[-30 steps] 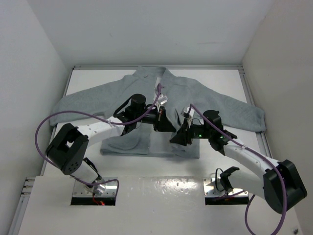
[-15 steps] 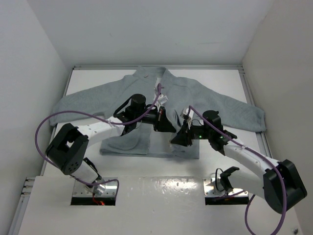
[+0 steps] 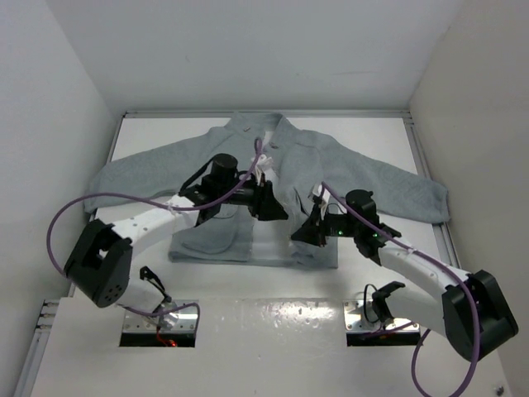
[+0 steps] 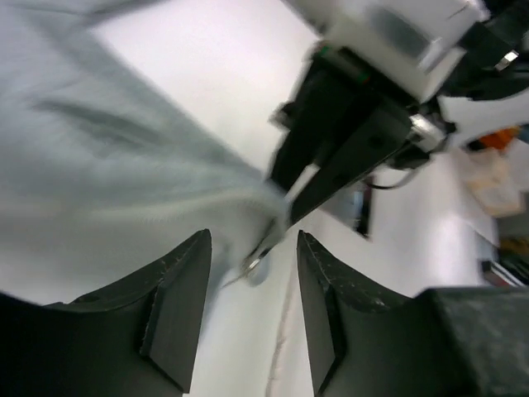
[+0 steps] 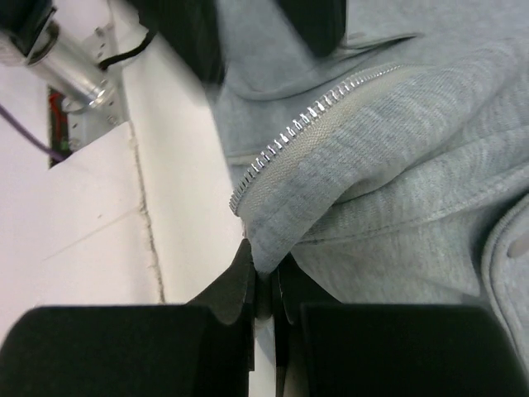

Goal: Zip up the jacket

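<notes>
The light grey jacket (image 3: 355, 169) lies spread on the white table (image 3: 153, 132), collar at the far side and sleeves out to both sides. My right gripper (image 3: 300, 236) is shut on the jacket's bottom hem corner (image 5: 263, 252), just below the end of the pale zipper teeth (image 5: 314, 116). My left gripper (image 3: 275, 212) hovers open over the front opening, close to the right one. In the left wrist view its fingers (image 4: 178, 306) stand apart with nothing held, and a small metal zipper piece (image 4: 252, 265) shows on the fabric edge between them. The jacket front is open.
White walls enclose the table on the left, right and back. A metal rail (image 3: 426, 161) runs along the table's right edge. Purple cables (image 3: 70, 215) loop off both arms. The arm bases (image 3: 161, 318) sit at the near edge.
My left gripper has opened and its arm has pulled back a little toward the far left. My right gripper has closed down onto the jacket's hem corner, staying in place.
</notes>
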